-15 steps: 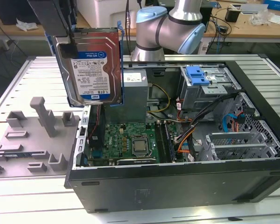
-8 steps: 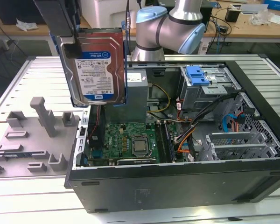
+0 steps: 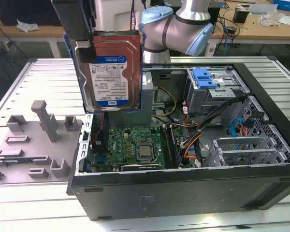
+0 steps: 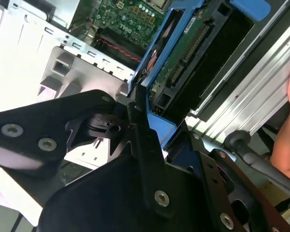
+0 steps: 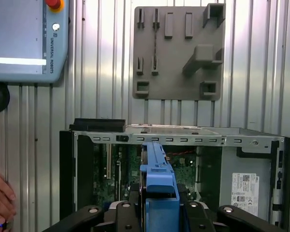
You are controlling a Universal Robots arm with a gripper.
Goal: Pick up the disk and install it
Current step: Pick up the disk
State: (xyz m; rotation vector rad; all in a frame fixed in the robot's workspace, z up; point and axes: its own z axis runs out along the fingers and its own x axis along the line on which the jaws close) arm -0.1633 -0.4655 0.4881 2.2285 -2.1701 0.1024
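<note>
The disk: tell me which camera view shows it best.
The exterior view: the disk hangs upright above the open computer case, its labelled face in full sight. The first wrist view shows the disk edge-on in the gripper; the second wrist view shows its circuit-board side close up.

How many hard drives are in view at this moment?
1. The disk is held upright in the pincer above the open computer case, at the exterior view's left. The grey drive cage might hide another.
</note>
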